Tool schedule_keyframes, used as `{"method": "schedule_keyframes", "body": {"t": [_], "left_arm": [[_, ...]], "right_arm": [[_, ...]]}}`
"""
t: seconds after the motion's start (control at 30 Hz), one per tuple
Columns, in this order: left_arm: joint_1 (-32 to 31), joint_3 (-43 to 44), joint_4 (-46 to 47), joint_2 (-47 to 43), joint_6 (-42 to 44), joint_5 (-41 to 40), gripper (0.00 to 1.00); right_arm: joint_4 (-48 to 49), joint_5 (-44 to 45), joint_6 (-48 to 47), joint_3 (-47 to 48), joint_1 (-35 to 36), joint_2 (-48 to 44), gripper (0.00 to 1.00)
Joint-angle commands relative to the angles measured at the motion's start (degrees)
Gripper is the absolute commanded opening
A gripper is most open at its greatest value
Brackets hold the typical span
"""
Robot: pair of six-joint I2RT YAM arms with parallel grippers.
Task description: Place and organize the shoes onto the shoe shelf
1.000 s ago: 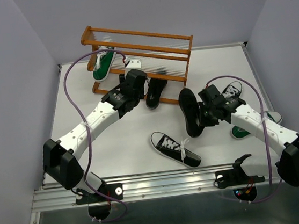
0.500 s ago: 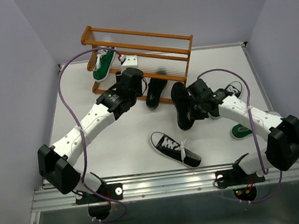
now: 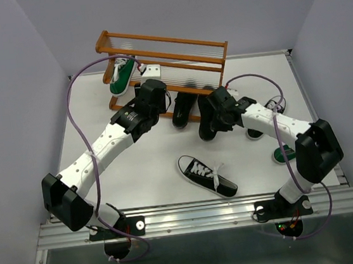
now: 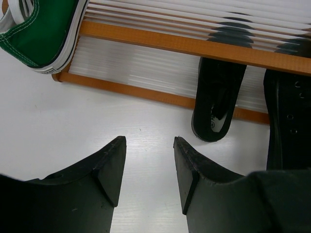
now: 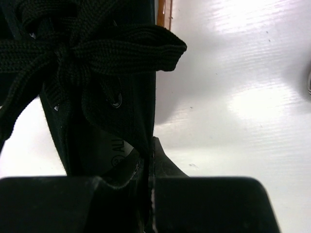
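The right gripper [image 5: 150,154] is closed on the plain all-black shoe [image 3: 207,119], pinching one side of its collar between the two fingers. The shoe hangs toe-first toward the shoe shelf [image 3: 160,43], with its front end at the edge of the lower tier and just beside its partner [image 3: 183,108], which lies partly on that tier with the heel sticking out over the table [image 3: 148,167]. The left gripper [image 4: 148,141] stands open and empty, high over the table in front of the lower tier, a little to the left of the black pair. A green sneaker [image 3: 121,78] sits tilted at the left end of the shelf.

Three shoes lie on the table: a black sneaker with white laces [image 3: 207,175] near the front, its mate [image 3: 272,108] partly hidden behind the right arm, and the second green sneaker [image 3: 283,154] near the right edge.

The shoe looks light, with a soft fabric upper over a stiffer rubber sole. Its limp black laces [image 5: 87,53] are no place to grip. The collar wall by the opening, where it is held now, is thin enough to pinch, but the fabric can fold there and let the shoe swing or twist. The thin metal rods look smooth, so I judge that the sole should land flat across several of them or it may slide back off
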Motion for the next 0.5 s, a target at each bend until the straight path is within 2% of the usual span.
{"method": "schedule_keyframes", "body": {"t": [0.0,0.47], "left_arm": [[0.3,0.5,0.4,-3.8,1.2,-1.5,0.55],[0.8,-1.9,0.5,-6.6,2.4,-1.1,0.55]], "right_arm": [[7.1,5.2,3.9,6.2,0.9,1.6,0.01],[7.0,16.9,8.2,12.9,1.4,11.8,0.01]]}}
